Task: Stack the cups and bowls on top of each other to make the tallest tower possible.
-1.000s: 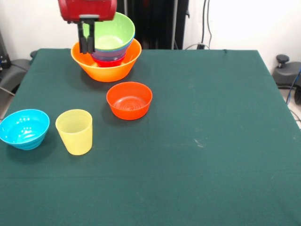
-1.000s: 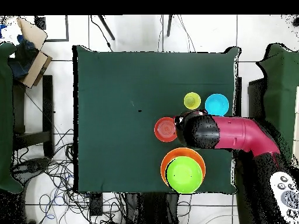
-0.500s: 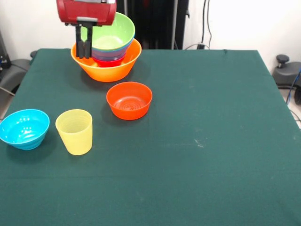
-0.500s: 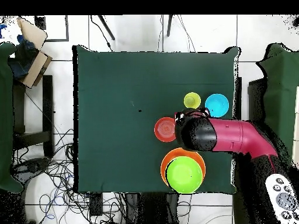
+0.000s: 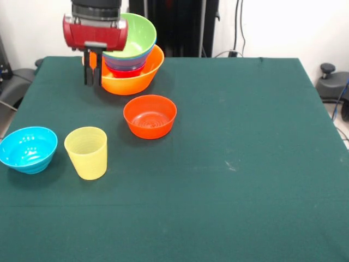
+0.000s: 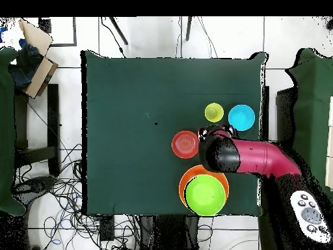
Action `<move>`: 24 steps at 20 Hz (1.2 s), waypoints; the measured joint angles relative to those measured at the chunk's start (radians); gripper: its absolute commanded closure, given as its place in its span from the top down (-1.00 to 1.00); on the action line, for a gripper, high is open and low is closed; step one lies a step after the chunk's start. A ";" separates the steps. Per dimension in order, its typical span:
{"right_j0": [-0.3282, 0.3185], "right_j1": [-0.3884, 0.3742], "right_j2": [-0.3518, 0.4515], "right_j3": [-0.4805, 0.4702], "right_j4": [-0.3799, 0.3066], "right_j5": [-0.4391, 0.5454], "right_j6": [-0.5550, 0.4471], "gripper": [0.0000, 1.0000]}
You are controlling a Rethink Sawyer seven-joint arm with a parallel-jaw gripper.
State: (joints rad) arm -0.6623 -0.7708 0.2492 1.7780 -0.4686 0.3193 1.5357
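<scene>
Three pieces loose on the desk point(image 5: 245, 136): red bowl point(image 5: 150, 116), cyan bowl point(image 5: 28, 149), cup point(image 5: 86, 152). Tower point(image 5: 126, 63) sits at the far edge, orange bowl at its base, widest lowest so the rest nest, lime on top. Gripper point(image 5: 92, 83) hangs just beside it, above the desk, jaws pressed together, holding nothing. Probably lining up for a loose piece.

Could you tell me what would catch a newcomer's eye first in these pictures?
Probably the tower at the table's far side: nested bowls in a wide orange one, with a lime green bowl on top. Right in front of it hangs the red hand, fingers close together and empty. Nearer the camera, a red-orange bowl, a yellow cup and a cyan bowl stand apart.
</scene>
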 measured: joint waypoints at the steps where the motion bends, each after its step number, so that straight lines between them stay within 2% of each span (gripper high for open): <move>1: 0.002 0.013 -0.012 0.006 0.000 -0.031 0.003 -1.00; 4: 0.006 0.033 -0.038 0.037 0.000 -0.103 0.017 -1.00; 9: 0.043 0.052 -0.086 0.082 0.001 -0.146 0.050 -1.00; 24: 0.181 0.060 -0.165 0.128 0.019 -0.150 0.147 -1.00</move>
State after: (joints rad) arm -0.4816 -0.7111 0.0838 1.9056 -0.4495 0.1689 1.6826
